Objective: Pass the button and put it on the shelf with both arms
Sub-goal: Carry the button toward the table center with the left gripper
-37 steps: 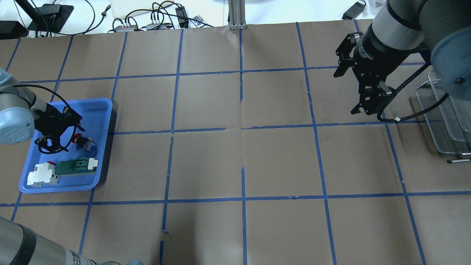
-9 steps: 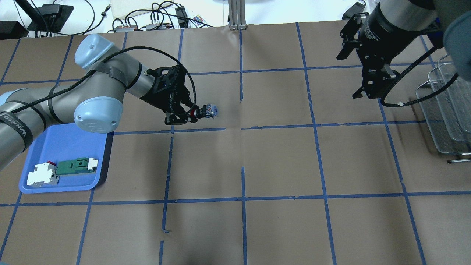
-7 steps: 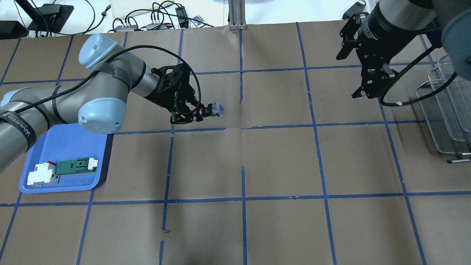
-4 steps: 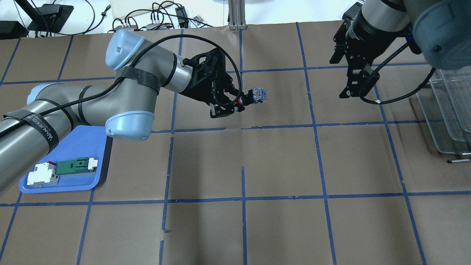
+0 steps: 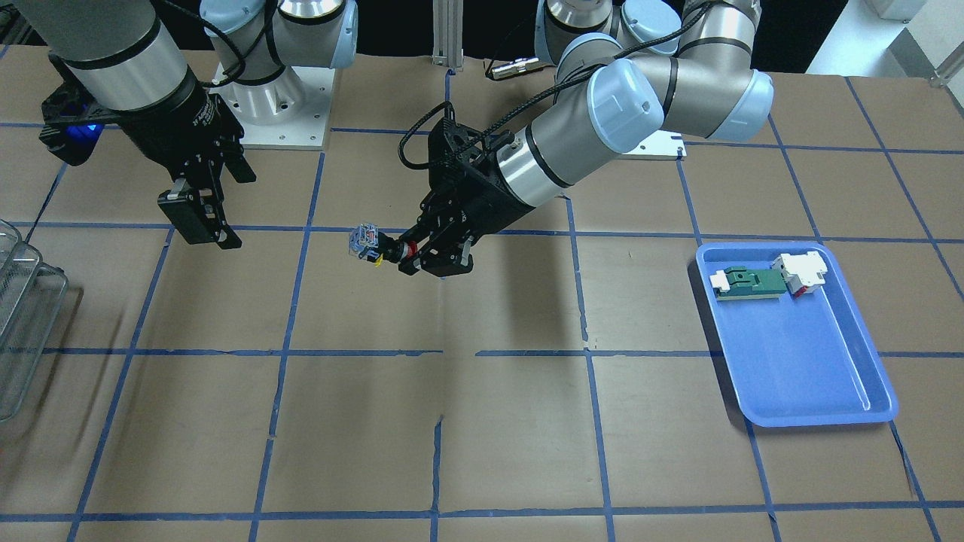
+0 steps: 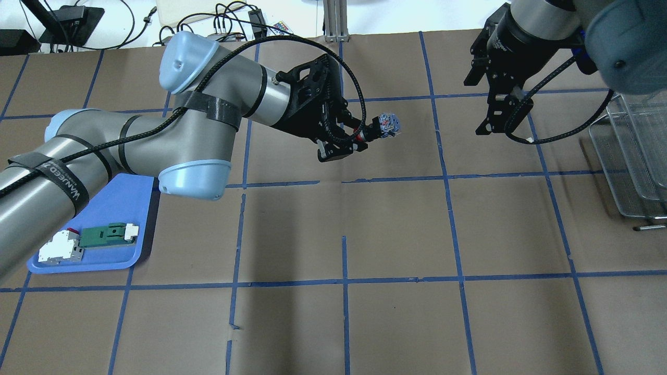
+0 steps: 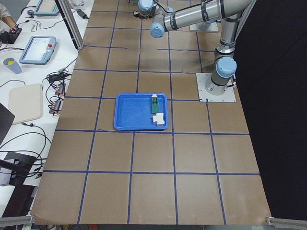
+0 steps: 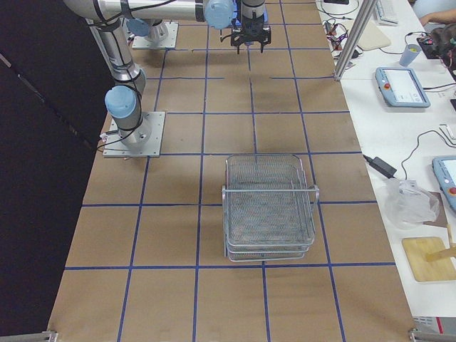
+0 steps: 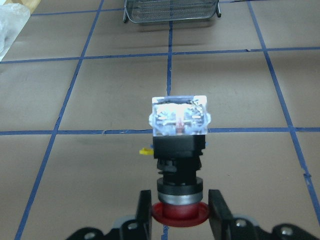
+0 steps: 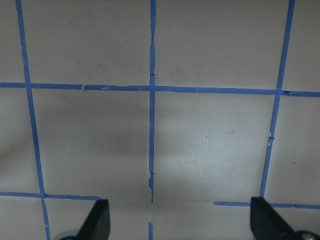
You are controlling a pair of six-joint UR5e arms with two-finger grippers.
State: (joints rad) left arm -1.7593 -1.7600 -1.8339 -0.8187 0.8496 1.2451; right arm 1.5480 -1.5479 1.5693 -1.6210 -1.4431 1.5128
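Bright, even overhead light casts soft shadows on the table (image 6: 396, 229); glare whitens the rear of the button (image 9: 179, 157).

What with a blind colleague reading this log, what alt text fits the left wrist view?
The left gripper clamps the button by its red head, clear rear block pointing away, above a brown table gridded with blue tape. The wire shelf sits at the far top edge.

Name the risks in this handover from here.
The left gripper pinches the button only at its red head, so the long body may pivot or slip when touched. The open right gripper faces the table with the button out of its wrist view, so it might close misaligned.
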